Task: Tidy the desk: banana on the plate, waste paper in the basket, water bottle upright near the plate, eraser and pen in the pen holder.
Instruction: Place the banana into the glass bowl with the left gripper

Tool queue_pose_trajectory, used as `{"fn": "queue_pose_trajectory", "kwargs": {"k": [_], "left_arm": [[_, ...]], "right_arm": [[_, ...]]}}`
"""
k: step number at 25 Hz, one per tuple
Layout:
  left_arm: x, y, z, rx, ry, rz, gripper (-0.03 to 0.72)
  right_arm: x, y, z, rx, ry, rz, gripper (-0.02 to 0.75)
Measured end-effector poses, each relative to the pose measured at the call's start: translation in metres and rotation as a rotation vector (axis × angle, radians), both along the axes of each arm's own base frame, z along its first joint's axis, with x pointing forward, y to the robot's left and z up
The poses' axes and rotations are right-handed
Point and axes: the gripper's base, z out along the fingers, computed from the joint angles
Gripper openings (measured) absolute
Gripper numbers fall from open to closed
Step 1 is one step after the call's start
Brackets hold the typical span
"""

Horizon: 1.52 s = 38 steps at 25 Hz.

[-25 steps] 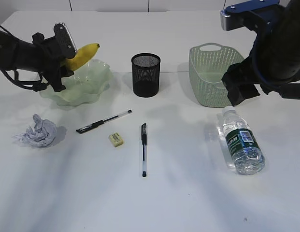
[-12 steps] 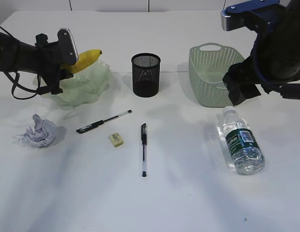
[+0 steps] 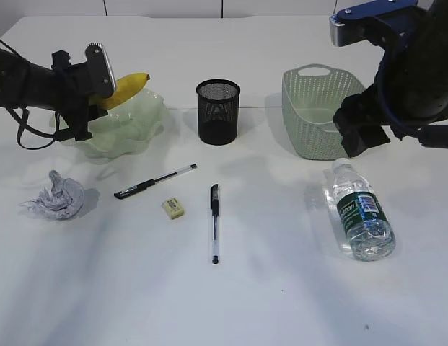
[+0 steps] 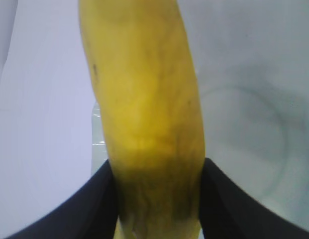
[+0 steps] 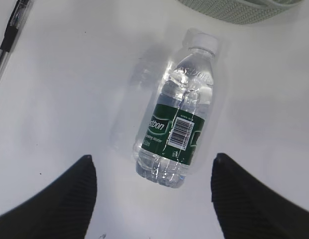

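My left gripper (image 3: 94, 101) is opening around the yellow banana (image 3: 126, 88) over the pale green plate (image 3: 133, 130) at the back left. In the left wrist view the banana (image 4: 144, 114) fills the gap between the dark fingers (image 4: 97, 199). My right gripper (image 3: 361, 137) is open, high above the water bottle (image 3: 359, 210), which lies on its side; the right wrist view shows the bottle (image 5: 176, 129) with the fingers (image 5: 59, 199) wide apart. The crumpled paper (image 3: 56, 195), two pens (image 3: 153, 181) (image 3: 215, 223) and the eraser (image 3: 173, 208) lie on the table.
The black mesh pen holder (image 3: 218, 112) stands at the back centre. The green basket (image 3: 321, 112) stands at the back right, just behind the bottle's cap.
My left gripper has moved the banana a little down and right over the plate between the first two frames, then begun to open. The right arm has not moved.
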Motion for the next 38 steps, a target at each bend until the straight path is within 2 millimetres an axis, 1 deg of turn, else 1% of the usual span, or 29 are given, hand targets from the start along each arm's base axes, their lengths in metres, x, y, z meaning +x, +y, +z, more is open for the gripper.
{"fn": "queue_pose_trajectory", "kwargs": {"k": [5,17,24,26,28,30,34,38], "left_arm": [[0.0,0.0,0.0,0.001,-0.001,0.001,0.338],[0.0,0.0,0.0,0.001,-0.001,0.001,0.407],[0.0,0.0,0.002,0.0,-0.004,0.001,0.415],[-0.001,0.0,0.008,-0.001,-0.017,0.002,0.416],[-0.002,0.0,0.019,-0.006,-0.039,0.003,0.416],[-0.003,0.0,0.03,-0.057,-0.053,0.035,0.408],[-0.006,0.001,0.055,-0.273,-0.066,0.167,0.37],[-0.009,0.003,0.078,-0.475,-0.073,0.296,0.356]], "right_arm": [[0.0,0.0,0.0,-0.001,0.0,0.001,0.533],[0.0,0.0,0.0,-0.004,0.002,0.002,0.533],[0.0,0.0,0.0,-0.004,0.002,0.002,0.532],[0.0,0.0,0.0,-0.005,0.002,0.002,0.532],[0.0,0.0,0.0,-0.005,0.002,0.002,0.533],[0.0,0.0,0.0,-0.005,0.004,0.002,0.533],[0.0,0.0,0.0,-0.005,0.004,0.002,0.532],[0.0,0.0,0.0,-0.005,0.004,0.002,0.532]]}}
